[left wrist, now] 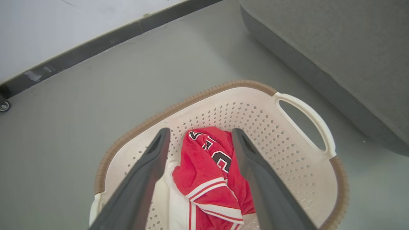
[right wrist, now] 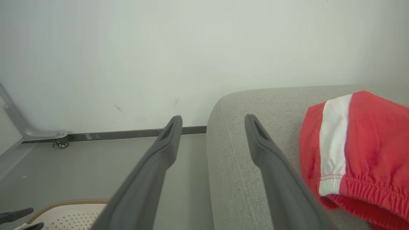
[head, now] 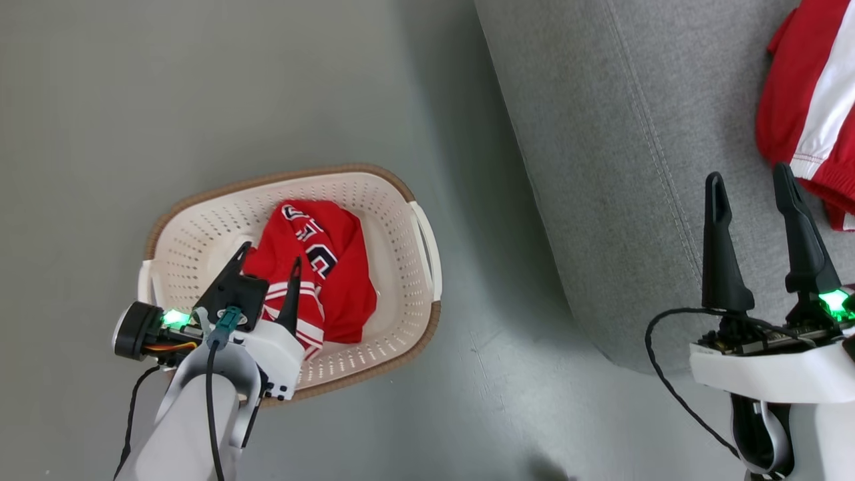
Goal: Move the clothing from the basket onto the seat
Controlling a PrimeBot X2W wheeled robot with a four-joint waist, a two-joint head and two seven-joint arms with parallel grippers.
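Observation:
A red jersey [head: 332,267] with white-black trim and lettering lies crumpled in the cream perforated basket [head: 391,200] on the floor. My left gripper [head: 270,257] hangs open well above it, fingers clear of the cloth; the jersey [left wrist: 211,172] shows between the open fingers inside the basket [left wrist: 287,153]. Red shorts [head: 811,100] with a white stripe lie on the light-grey seat [head: 621,167] at the right. My right gripper [head: 751,180] stands open over the seat's edge, empty, left of the shorts [right wrist: 361,150] on the seat [right wrist: 255,105].
Grey floor [head: 133,100] surrounds the basket, with a gap between basket and seat. A white wall [right wrist: 159,48] with a dark baseboard [right wrist: 127,134] runs behind. A metal frame leg with a small caster [right wrist: 62,144] stands at the wall's left.

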